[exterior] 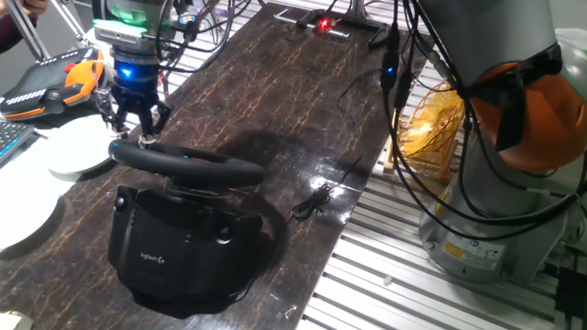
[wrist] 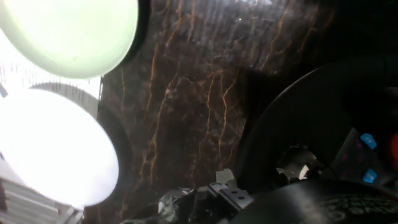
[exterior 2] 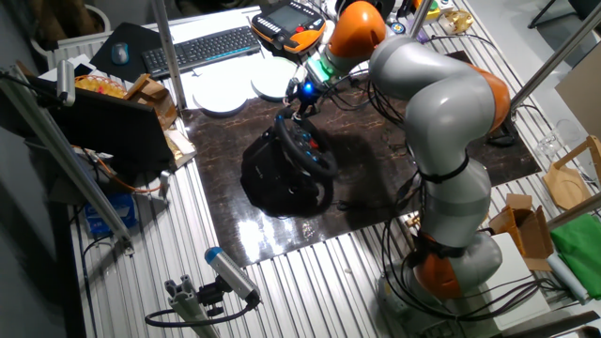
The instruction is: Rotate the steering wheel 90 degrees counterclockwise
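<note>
The black steering wheel [exterior: 188,164] stands on its bulky black base [exterior: 183,249] with a white logo, on the dark marbled table top. In the other fixed view the steering wheel [exterior 2: 308,150] faces the arm. My gripper [exterior: 138,137] hangs over the rim's far left end, fingertips down at the rim. In the hand view the steering wheel rim [wrist: 273,118] curves up from between the fingers [wrist: 227,188], with small blue hub buttons [wrist: 368,140] to the right. The jaws are closed on the rim.
Two white plates [exterior: 78,151] [exterior: 23,218] lie left of the wheel, just past the table top's edge. An orange-and-black gadget [exterior: 55,78] and a keyboard [exterior 2: 202,47] sit behind them. A thin black cable [exterior: 316,200] lies right of the base. The arm's pedestal [exterior: 495,211] stands at right.
</note>
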You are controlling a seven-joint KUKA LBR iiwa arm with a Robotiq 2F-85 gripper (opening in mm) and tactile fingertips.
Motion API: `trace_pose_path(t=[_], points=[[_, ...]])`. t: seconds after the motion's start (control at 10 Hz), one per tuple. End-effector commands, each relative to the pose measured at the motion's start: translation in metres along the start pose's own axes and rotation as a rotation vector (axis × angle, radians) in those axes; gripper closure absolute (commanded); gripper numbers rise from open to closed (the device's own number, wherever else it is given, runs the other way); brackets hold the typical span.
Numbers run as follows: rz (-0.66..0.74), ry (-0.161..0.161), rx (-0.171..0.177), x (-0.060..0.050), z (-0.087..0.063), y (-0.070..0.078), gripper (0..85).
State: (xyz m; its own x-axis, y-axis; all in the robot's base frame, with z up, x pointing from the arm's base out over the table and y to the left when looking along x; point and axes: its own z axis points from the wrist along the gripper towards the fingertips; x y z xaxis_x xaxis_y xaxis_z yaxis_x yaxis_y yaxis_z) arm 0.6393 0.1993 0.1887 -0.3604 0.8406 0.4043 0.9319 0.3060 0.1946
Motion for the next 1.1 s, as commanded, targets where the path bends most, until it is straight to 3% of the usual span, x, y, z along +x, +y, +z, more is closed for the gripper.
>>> trace_pose_path(t=[0.0, 0.3, 1.0], points=[[-0.012, 0.007, 0.005, 0.002, -0.003, 0.002, 84.3], [-0.059, 0.032, 0.009, 0.007, -0.006, 0.006, 84.3], [-0.160, 0.053, 0.052, 0.013, -0.005, 0.008, 84.3]])
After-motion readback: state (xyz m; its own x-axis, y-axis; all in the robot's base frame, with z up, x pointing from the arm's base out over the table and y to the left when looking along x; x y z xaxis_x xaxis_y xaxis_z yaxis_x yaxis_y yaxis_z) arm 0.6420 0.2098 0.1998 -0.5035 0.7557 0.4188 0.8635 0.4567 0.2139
